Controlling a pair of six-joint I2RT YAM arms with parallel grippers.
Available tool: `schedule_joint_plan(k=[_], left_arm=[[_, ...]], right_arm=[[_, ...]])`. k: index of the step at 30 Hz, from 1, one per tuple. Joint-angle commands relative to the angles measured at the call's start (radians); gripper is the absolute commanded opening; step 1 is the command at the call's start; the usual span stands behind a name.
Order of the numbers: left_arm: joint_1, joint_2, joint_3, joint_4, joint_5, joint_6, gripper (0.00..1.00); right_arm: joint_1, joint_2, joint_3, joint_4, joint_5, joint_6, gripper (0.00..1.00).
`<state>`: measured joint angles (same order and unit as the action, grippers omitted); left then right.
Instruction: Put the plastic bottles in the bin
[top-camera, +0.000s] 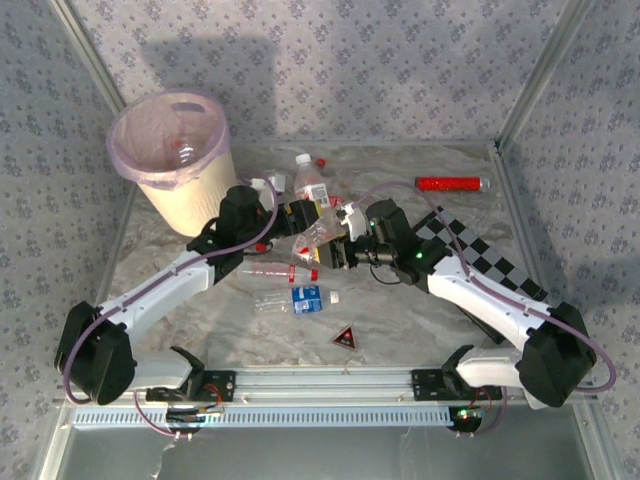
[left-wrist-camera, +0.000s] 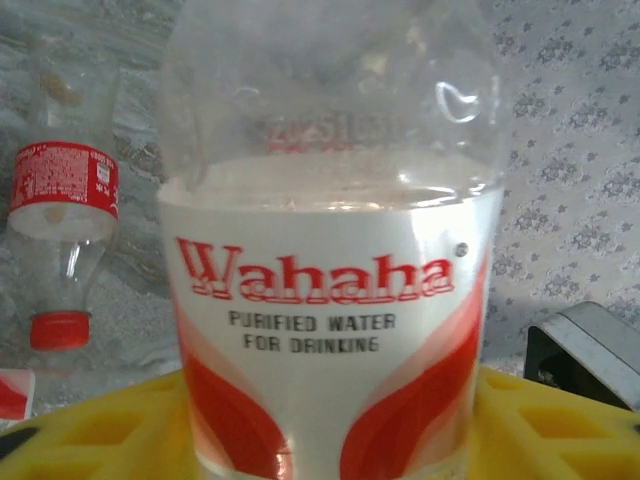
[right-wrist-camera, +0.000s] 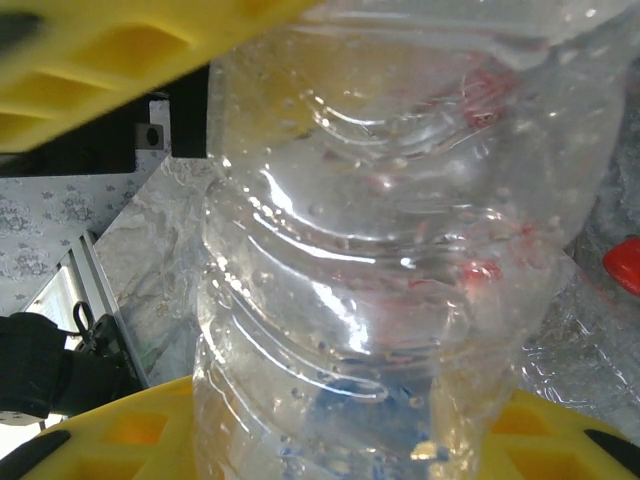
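My left gripper (top-camera: 300, 215) and right gripper (top-camera: 345, 240) meet at mid-table over a crushed clear plastic bottle (top-camera: 318, 232). In the left wrist view, yellow fingers (left-wrist-camera: 90, 430) flank a bottle with a white and red "Wahaha" label (left-wrist-camera: 330, 330); the left gripper (left-wrist-camera: 330, 420) is closing on it. The right gripper (right-wrist-camera: 350, 440) is shut on a clear ribbed bottle (right-wrist-camera: 390, 250); whether this is the same bottle I cannot tell. More bottles stand (top-camera: 310, 182) and lie (top-camera: 280, 272) (top-camera: 297, 298) nearby. The cream bin (top-camera: 185, 195) with its pink liner stands at the back left, one bottle (top-camera: 185, 152) inside.
A slim red tube (top-camera: 450, 184) lies at the back right and a small dark triangle (top-camera: 345, 337) near the front. A checkerboard sheet (top-camera: 485, 255) lies under the right arm. Patterned walls enclose the table. A red-labelled bottle (left-wrist-camera: 62, 215) lies left of the left gripper.
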<state>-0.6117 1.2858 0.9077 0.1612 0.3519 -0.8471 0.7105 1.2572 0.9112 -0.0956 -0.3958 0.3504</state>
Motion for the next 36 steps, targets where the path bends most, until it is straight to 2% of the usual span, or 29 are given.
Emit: schedule_joint_plan(k=[1,5,6,7,9,10,11,17,23,29,36], left_arm=[[-0.004,0.009,0.034,0.035,0.019,-0.001,0.53],[0.000,0.009,0.059,-0.003,0.007,0.020,0.49],[0.003,0.010,0.069,-0.015,0.006,0.029,0.48],[0.012,0.013,0.084,-0.031,0.006,0.042,0.47],[0.029,0.016,0.126,-0.076,0.008,0.074,0.46],[0.043,0.016,0.158,-0.106,0.012,0.098,0.46],[0.056,0.015,0.188,-0.136,0.014,0.122,0.46],[0.201,0.028,0.436,-0.352,0.007,0.294,0.41],[0.429,0.095,0.712,-0.558,-0.063,0.415,0.00],[0.590,0.224,0.973,-0.758,-0.202,0.566,0.00],[0.674,0.460,1.262,-1.054,-0.263,0.723,0.00]], right_arm=[[0.006,0.004,0.009,0.032,-0.002,-0.008,0.33],[0.002,0.001,0.012,0.025,-0.003,-0.014,0.41],[0.000,0.001,0.014,0.020,-0.005,-0.016,0.50],[-0.003,-0.002,0.019,0.009,-0.005,-0.022,0.67],[-0.006,-0.016,0.033,-0.037,0.007,-0.048,0.88],[-0.009,-0.029,0.038,-0.061,0.023,-0.062,0.98],[-0.012,-0.041,0.041,-0.081,0.038,-0.073,1.00],[-0.055,-0.150,0.013,-0.199,0.138,-0.108,1.00],[-0.077,-0.228,-0.033,-0.301,0.212,-0.101,1.00],[-0.092,-0.297,-0.051,-0.384,0.272,-0.108,1.00],[-0.106,-0.365,-0.061,-0.444,0.329,-0.113,1.00]])
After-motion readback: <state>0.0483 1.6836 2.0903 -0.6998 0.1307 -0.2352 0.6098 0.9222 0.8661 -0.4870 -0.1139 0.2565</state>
